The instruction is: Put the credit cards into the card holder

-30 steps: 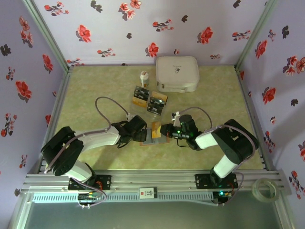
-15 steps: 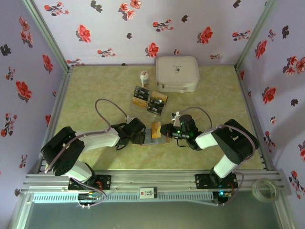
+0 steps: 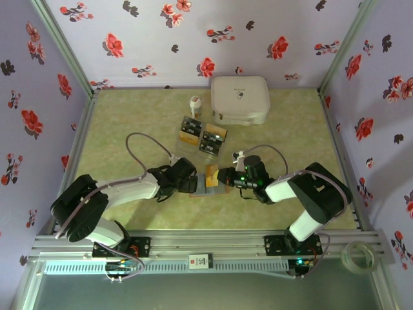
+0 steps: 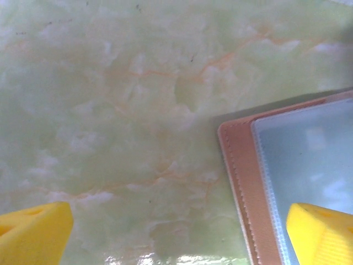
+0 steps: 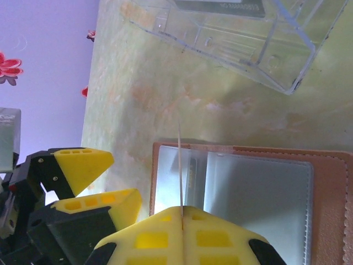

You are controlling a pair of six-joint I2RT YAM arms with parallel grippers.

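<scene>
The card holder (image 3: 208, 188) lies open on the table, reddish-brown rim up and grey-silver sleeves showing (image 5: 253, 187). My right gripper (image 5: 182, 208) is shut on a credit card (image 5: 180, 165) seen edge-on, held nearly flat over the holder's right sleeve; from above it looks gold-orange (image 3: 211, 174). My left gripper (image 3: 195, 184) is open at the holder's left edge, one yellow fingertip (image 4: 322, 232) over the clear sleeve and the other (image 4: 33, 232) over bare table. The holder's corner (image 4: 240, 165) sits between them. More credit cards (image 3: 201, 135) stand in a clear rack.
The clear plastic rack (image 5: 237, 38) stands just behind the holder. A big white rounded case (image 3: 240, 100) and a small white bottle (image 3: 195, 105) are at the back. A tape roll (image 3: 361, 255) rests on the front rail at the right.
The left arm has edged slightly back to the left, its cable loop shifting with it. The right gripper and its card have stayed put.
</scene>
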